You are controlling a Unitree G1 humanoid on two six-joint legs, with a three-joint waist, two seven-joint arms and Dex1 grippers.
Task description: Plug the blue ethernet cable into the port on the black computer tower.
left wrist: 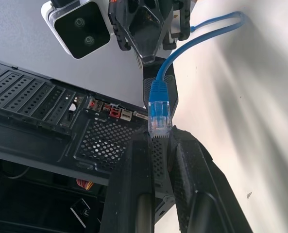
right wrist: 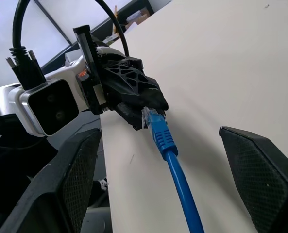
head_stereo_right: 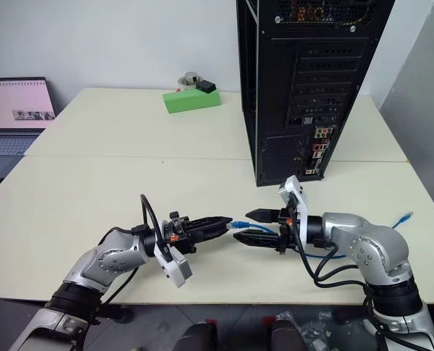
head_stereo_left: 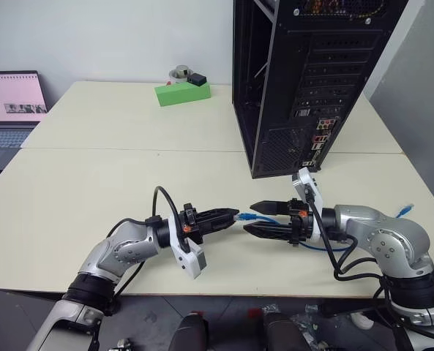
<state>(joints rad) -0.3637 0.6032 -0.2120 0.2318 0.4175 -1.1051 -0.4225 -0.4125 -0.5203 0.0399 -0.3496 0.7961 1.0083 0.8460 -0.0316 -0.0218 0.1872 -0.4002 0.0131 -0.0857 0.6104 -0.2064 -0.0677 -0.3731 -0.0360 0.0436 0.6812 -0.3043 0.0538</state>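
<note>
We see the left pincer (head_stereo_left: 231,216) clamped on the blue cable's (left wrist: 182,46) plug (left wrist: 159,112); the right pincer (head_stereo_left: 257,218), spread wide, straddles the cable just beyond.

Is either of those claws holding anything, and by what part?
The left gripper pinches the blue ethernet cable by its clear plug tip. The right gripper is open, holding nothing.

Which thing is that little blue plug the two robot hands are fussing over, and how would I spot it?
Start at the tall black computer tower on the pale table, then look down in front of it to the two grippers facing each other. The blue cable ends there, its plug pinched in the shut left gripper. It is the one bright blue thing among black fingers.
</note>
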